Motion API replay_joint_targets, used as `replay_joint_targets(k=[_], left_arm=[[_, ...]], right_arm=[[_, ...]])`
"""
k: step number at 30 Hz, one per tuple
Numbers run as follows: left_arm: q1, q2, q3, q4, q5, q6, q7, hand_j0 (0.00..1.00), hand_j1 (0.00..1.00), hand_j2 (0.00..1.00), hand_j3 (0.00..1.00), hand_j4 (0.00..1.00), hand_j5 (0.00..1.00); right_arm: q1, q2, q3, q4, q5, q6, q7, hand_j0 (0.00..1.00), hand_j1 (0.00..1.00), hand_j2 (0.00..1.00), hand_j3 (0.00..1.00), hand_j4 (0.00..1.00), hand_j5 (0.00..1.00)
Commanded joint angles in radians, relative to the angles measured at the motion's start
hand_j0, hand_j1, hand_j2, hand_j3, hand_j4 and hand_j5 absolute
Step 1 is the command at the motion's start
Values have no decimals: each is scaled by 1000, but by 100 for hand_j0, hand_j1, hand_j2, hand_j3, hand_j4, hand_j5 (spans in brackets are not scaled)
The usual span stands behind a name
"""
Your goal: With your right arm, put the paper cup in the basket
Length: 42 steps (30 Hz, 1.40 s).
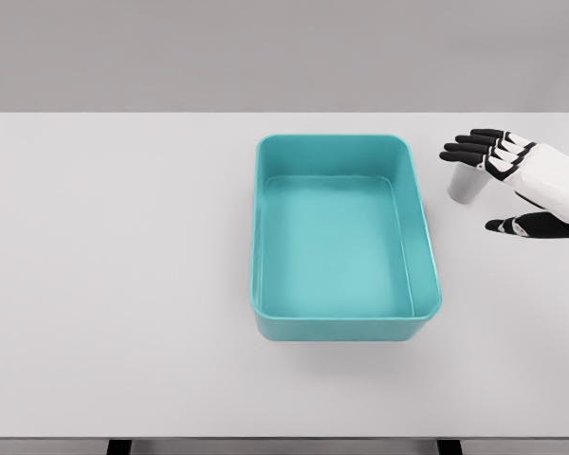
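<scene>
— So, biggest thing first: what carries it all?

— A pale bench [123, 284], wide and flat. On it, right of the middle, sits a teal basket [427, 237], a rectangular tub with rounded corners and nothing inside it.

— And the arm?

— Only the right one shows, coming in from the right edge. The right robot hand [498, 185] has its dark fingers [469, 149] spread, thumb low and apart from them, with nothing gripped. The left arm is out of view.

— Where is the paper cup?

— The paper cup [467, 188] stands upright on the bench just right of the basket's far corner, near it but not touching. It sits partly under the fingers, in the gap between them and the thumb.

— Which step, then?

— I judge it the approach to the grasp; the cup is not yet held. The next move calls for closing fingers and thumb gently round the wall, since thin paper may crumple, then lifting clear of the rim and carrying it left over the basket.
</scene>
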Motion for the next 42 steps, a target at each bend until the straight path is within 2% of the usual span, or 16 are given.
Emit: replay_joint_targets(k=[1,8,9,12,13,19,21,22,23,25,26,27,31,38,41,42], left_arm=[[0,0,0,0,0,0,0,100,100,100,100,100,100],[0,0,0,0,0,0,0,100,100,100,100,100,100],[0,0,0,0,0,0,0,100,100,100,100,100,100],[0,0,0,0,0,0,0,100,100,100,100,100,100],[0,0,0,0,0,0,0,100,100,100,100,100,100],[0,0,0,0,0,0,0,100,100,100,100,100,100],[0,0,0,0,0,0,0,100,100,100,100,100,100],[0,0,0,0,0,0,0,100,100,100,100,100,100],[0,0,0,0,0,0,0,100,100,100,100,100,100],[0,0,0,0,0,0,0,100,100,100,100,100,100],[0,0,0,0,0,0,0,100,100,100,100,100,100],[0,0,0,0,0,0,0,100,100,100,100,100,100],[0,0,0,0,0,0,0,100,100,100,100,100,100],[0,0,0,0,0,0,0,100,100,100,100,100,100],[0,0,0,0,0,0,0,100,100,100,100,100,100],[0,0,0,0,0,0,0,100,100,100,100,100,100]], right_arm=[[0,-1,0,0,-6,1,-1,100,100,100,100,100,100],[2,65,-37,8,-27,1,0,100,100,100,100,100,100],[3,69,-46,23,-91,1,22,100,100,100,100,100,100],[3,69,-49,87,-395,1,322,100,100,100,100,100,100],[2,68,-54,104,-433,1,352,100,100,100,100,100,100],[-8,100,-149,126,-423,1,364,100,100,100,100,100,100],[-8,168,-200,130,-415,1,408,100,100,100,100,100,100],[-12,174,-213,144,-423,50,476,100,100,100,100,100,100],[-15,210,-236,161,-427,128,479,100,100,100,100,100,100],[-17,224,-253,167,-429,177,479,100,100,100,100,100,100],[-47,227,-250,181,-429,227,479,100,100,100,100,100,100],[-69,237,-249,202,-429,239,479,100,100,100,100,100,100],[-163,364,-250,313,-427,306,479,100,100,100,100,100,100],[-192,365,-238,457,-429,311,479,100,100,100,100,100,100],[-233,408,-241,555,-455,308,479,100,100,100,100,100,100],[-233,408,-241,555,-455,308,479,100,100,100,100,100,100]])
